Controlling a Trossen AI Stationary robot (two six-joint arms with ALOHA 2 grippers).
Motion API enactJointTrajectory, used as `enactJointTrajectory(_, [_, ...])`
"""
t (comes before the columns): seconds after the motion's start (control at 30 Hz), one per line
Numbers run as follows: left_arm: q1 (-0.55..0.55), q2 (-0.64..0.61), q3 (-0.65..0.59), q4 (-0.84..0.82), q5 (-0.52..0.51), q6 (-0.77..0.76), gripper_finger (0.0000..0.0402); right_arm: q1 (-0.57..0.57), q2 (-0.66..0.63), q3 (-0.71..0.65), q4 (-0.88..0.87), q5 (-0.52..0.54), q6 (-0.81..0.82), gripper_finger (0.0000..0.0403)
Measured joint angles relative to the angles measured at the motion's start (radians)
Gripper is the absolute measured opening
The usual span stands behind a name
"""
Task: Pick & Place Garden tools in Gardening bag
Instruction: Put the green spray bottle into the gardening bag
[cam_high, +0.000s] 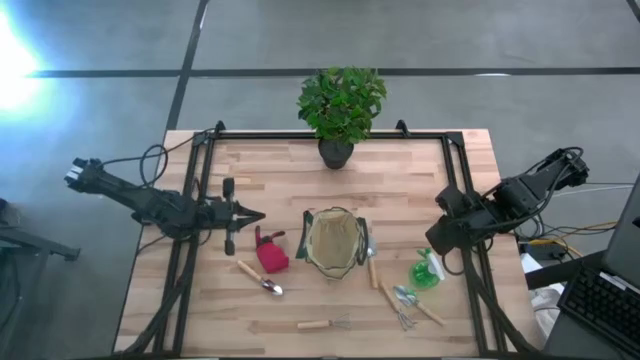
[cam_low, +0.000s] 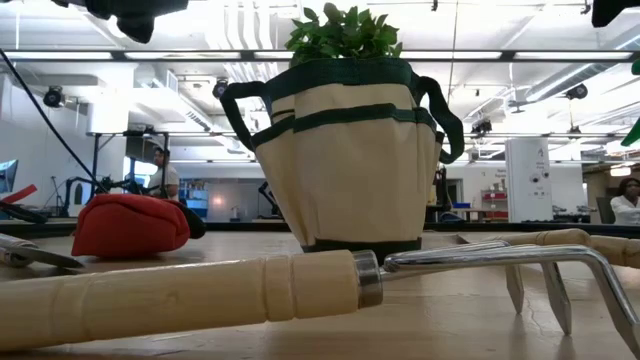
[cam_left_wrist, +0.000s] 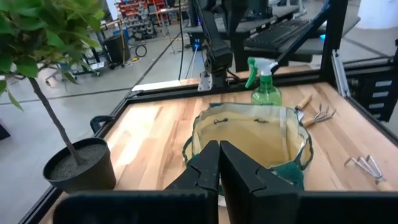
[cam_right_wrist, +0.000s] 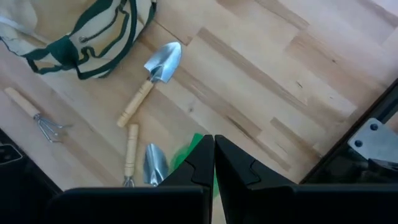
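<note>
We see the olive-khaki fabric gardening bag with dark green trim standing upright, mouth open, near the middle of the light wooden tabletop; we judge it sits there so that both arms can reach it. Nothing shows inside the bag yet, so we take the task as not begun.

The tools lie scattered around the bag. A red soft item sits just beside the bag on the left arm's side, with a wooden-handled silver trowel nearer the front edge. A small wooden-handled rake lies in front of the bag. On the other side a second silver trowel lies right against the bag, and a green plastic spray bottle stands farther out, with more wooden-handled tools in front of it. A leafy green plant in a dark pot stands behind the bag, well apart.

The left end effector hovers clenched and empty, near the bag and just behind the red item. The right end effector is also clenched on nothing, just behind the spray bottle.
</note>
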Motion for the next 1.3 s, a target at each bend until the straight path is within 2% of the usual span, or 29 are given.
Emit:
enactJointTrajectory(0.17, [0.000,0.043,0.000,0.000,0.000,-0.011,0.0014,0.000,0.015,0.000,0.004,-0.004,-0.018,0.0009])
enactJointTrajectory(0.33, [0.000,0.068,0.000,0.004,-0.038,-0.026,0.0014,0.000,0.046,0.000,0.005,-0.075,-0.019,0.0019])
enactJointTrajectory(0.47, [0.000,0.086,0.000,0.004,-0.094,-0.071,0.0014,0.000,0.084,0.000,0.006,-0.134,-0.023,0.0051])
enactJointTrajectory(0.73, [0.000,0.113,0.000,0.004,-0.106,-0.063,0.0014,0.000,0.127,0.000,0.008,-0.191,0.001,0.0139])
enactJointTrajectory(0.9, [0.000,0.112,0.000,0.004,-0.109,-0.059,0.0014,0.000,0.123,0.000,0.035,-0.208,0.004,0.0172])
enactJointTrajectory(1.1, [0.000,0.113,0.000,0.004,-0.109,-0.059,0.0014,0.000,0.142,0.000,0.041,-0.208,0.004,0.0182])
enactJointTrajectory(1.3, [0.000,0.113,0.000,0.004,-0.109,-0.059,0.0014,0.007,0.197,0.000,0.059,-0.237,-0.006,0.0174])
